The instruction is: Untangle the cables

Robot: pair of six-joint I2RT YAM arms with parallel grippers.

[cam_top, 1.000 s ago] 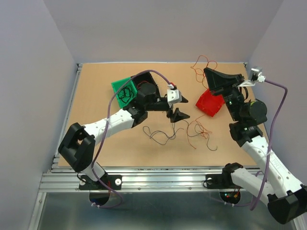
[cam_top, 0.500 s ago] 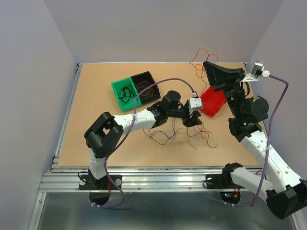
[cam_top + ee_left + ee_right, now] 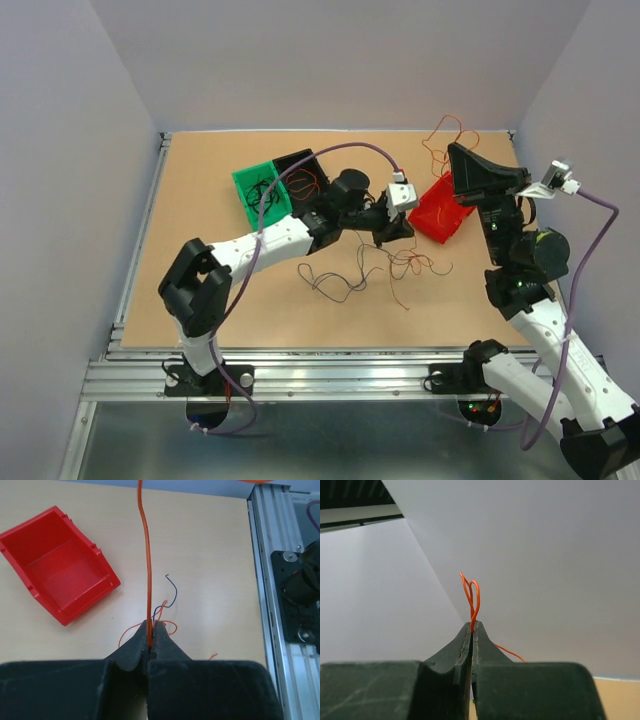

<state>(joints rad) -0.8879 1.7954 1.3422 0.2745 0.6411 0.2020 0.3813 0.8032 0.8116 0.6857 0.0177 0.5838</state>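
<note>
Glossy red plastic bin (image 3: 65, 575) on matt wood-look table (image 3: 210, 555) (brushed-metal rail (image 3: 260, 570) alongside)

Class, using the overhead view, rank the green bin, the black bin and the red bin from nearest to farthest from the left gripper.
Measured from the left gripper:
1. Red bin, close by on its right.
2. Black bin, off to its left and farther back on the table.
3. Green bin, farthest left, right beside the black bin.

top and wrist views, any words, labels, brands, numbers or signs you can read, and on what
None can be read in any view. The red bin and the table are bare; any marking on the white camera block is too small to tell.
</note>
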